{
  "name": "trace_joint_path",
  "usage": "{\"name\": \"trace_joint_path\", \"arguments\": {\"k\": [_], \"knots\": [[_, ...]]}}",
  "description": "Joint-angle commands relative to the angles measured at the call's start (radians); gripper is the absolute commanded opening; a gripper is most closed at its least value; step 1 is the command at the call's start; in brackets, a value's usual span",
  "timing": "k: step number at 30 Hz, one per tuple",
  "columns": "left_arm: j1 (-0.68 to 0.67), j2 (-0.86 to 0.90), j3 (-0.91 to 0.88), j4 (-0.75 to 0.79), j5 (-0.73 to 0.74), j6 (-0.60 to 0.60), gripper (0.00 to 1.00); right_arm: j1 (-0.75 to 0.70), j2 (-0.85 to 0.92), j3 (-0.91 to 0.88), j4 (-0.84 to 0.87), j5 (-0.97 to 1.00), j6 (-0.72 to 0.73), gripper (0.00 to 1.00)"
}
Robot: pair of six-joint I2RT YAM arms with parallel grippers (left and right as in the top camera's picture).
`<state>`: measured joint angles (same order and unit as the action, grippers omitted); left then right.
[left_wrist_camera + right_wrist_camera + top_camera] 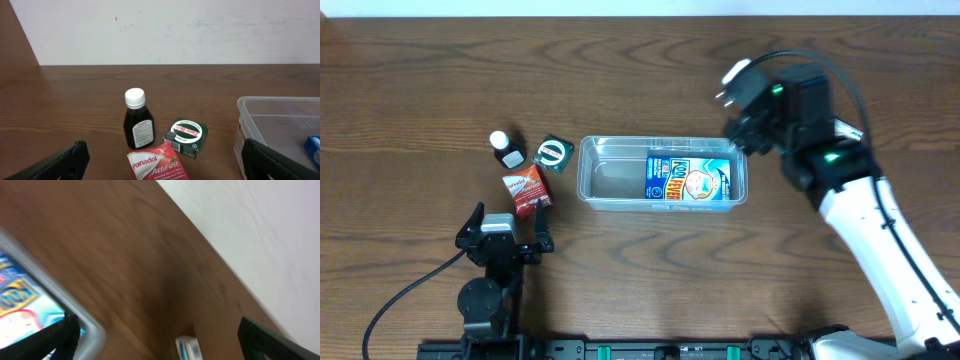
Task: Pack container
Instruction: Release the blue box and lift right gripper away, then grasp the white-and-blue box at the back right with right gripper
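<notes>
Kool Fever packet in, four items left to pack.
The right end effector [748,135] hovers released and empty beside the right end of the clear shallow plastic container [610,178], mid-surface, where the blue Kool Fever packet [688,178] lies. The left end effector [508,222], likewise released, faces the red foil sachet [528,188], green box [553,153] and white-capped brown bottle [505,148]; gripping the white packet at the right with the right end effector looks next.

The container [610,180] is clear, glossy plastic — the table [420,80] dark wood grain, smooth and matt.
</notes>
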<state>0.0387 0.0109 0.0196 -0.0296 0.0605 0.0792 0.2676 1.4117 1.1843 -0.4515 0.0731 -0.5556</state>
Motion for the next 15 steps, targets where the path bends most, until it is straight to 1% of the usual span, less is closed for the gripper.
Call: {"name": "trace_joint_path", "arguments": {"k": [1,4,7,11,15], "knots": [[0.005,-0.006,-0.016,-0.037,0.006,0.003,0.98,-0.117,0.036,0.007,0.005,-0.086,0.069,0.99],[0.005,-0.006,-0.016,-0.037,0.006,0.003,0.98,-0.224,0.085,0.007,0.055,-0.196,0.064,0.99],[0.005,-0.006,-0.016,-0.037,0.006,0.003,0.98,-0.317,0.153,0.007,0.138,-0.266,0.005,0.99],[0.005,-0.006,-0.016,-0.037,0.006,0.003,0.98,-0.403,0.236,0.007,0.193,-0.273,-0.089,0.99],[0.005,-0.006,-0.016,-0.037,0.006,0.003,0.98,-0.457,0.301,0.007,0.216,-0.273,-0.209,0.99]]}}
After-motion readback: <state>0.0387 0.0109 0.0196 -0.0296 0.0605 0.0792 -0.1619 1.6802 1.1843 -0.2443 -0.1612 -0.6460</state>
